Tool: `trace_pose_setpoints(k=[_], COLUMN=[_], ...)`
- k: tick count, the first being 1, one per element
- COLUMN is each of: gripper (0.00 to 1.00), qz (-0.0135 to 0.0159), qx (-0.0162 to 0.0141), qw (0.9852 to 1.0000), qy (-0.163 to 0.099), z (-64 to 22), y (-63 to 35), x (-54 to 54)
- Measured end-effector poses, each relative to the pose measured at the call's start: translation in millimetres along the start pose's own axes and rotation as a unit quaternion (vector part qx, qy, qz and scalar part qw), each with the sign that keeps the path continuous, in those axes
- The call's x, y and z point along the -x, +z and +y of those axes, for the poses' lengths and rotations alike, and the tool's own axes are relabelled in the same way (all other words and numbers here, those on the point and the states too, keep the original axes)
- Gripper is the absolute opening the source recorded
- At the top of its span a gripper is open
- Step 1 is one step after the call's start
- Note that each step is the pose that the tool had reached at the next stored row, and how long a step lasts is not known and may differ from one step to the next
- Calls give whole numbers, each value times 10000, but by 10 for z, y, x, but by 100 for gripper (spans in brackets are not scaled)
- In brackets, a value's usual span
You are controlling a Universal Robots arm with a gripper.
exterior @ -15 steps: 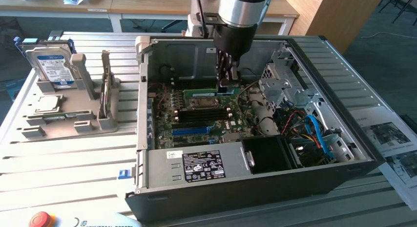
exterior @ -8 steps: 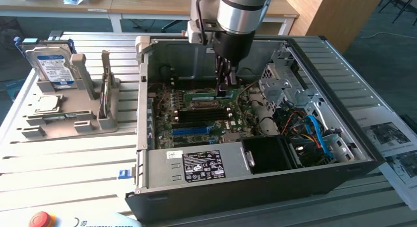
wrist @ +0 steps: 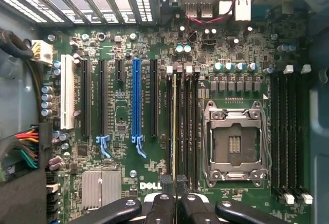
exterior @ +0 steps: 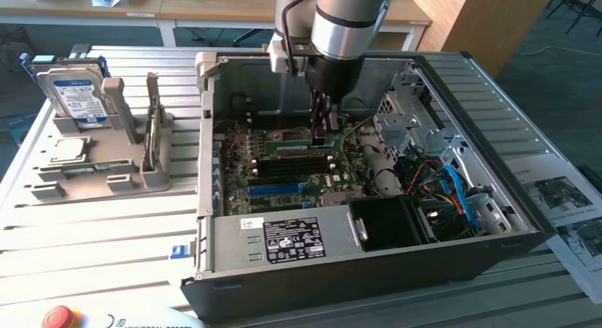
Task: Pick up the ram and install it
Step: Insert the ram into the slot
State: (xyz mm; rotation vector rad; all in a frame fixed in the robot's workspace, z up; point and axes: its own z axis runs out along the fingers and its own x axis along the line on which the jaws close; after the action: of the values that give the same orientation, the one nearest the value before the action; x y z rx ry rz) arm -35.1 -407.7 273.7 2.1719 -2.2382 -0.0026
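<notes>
Open computer case (exterior: 376, 271) lying on its side on a slatted metal worktop (exterior: 94, 236), with the robot arm (exterior: 343, 25) reaching straight down into it. The gripper (exterior: 325, 139) hangs low over the motherboard (exterior: 282, 180), at the bank of black memory slots (exterior: 296, 166) beside the processor socket. The ram (exterior: 290, 137) appears as a narrow green strip lying along the slots and extending from the gripper toward the exterior view's left. In the wrist view the ram (wrist: 175, 126) is seen edge-on as a thin pale line running the length of one memory slot (wrist: 181, 126), between the blue expansion slot (wrist: 136, 100) and the metal-framed processor socket (wrist: 234, 142). The fingers (wrist: 167, 188) stand close together, clamped on the ram's upper edge at the gripper (wrist: 176, 185); whether the stick is fully seated in the slot cannot be told. A second bank of memory slots (wrist: 290, 136) lies on the other side of the socket. Outside the case, toward the exterior view's left, a grey holder (exterior: 94, 176) carries an upright hard drive (exterior: 77, 95) and a square silver processor chip (exterior: 68, 150). The power supply (exterior: 282, 240), with its white-and-black label, fills the near corner of the case.
</notes>
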Motion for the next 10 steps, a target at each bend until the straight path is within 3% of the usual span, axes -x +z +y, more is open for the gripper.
trace_pose_setpoints(k=[5,10], gripper=[12,12], qz=[0,1], qx=[0,0], qw=[10000,10000], qy=[0,0], z=[3,3], y=[89,97], x=[1,1])
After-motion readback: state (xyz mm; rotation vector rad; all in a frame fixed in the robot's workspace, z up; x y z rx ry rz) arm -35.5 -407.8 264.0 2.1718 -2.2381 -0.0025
